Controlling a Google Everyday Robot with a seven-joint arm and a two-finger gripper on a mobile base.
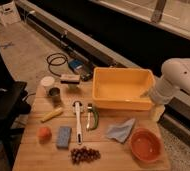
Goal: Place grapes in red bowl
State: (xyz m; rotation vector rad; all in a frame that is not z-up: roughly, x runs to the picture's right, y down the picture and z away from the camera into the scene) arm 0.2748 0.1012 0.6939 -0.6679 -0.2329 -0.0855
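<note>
So the small bunch of dark purple-brown grapes (84, 154) sits at the front edge of the pale wooden worktop (115, 159), nothing touching it. The round red-orange bowl with the thick rim (146, 145) is off to its right near the front right corner, well apart from the grapes and empty from what I can see. The robot's hand (157, 113) is way over at the right edge of the worktop, hanging off the bulky white arm (178, 79) just beside the right end of the big rectangular yellow tub (122, 87). Honestly that hand is open wide, and I don't see it holding anything. Between the grapes and the bowl lies a crumpled grey-blue cloth (120, 131). Just left of the grapes is a blue sponge (63, 136), and left of that an orange-pink round fruit (44, 133). Behind the grapes there's a long white-handled utensil (78, 121) with a green-handled tool (91, 116) lying beside it.
</note>
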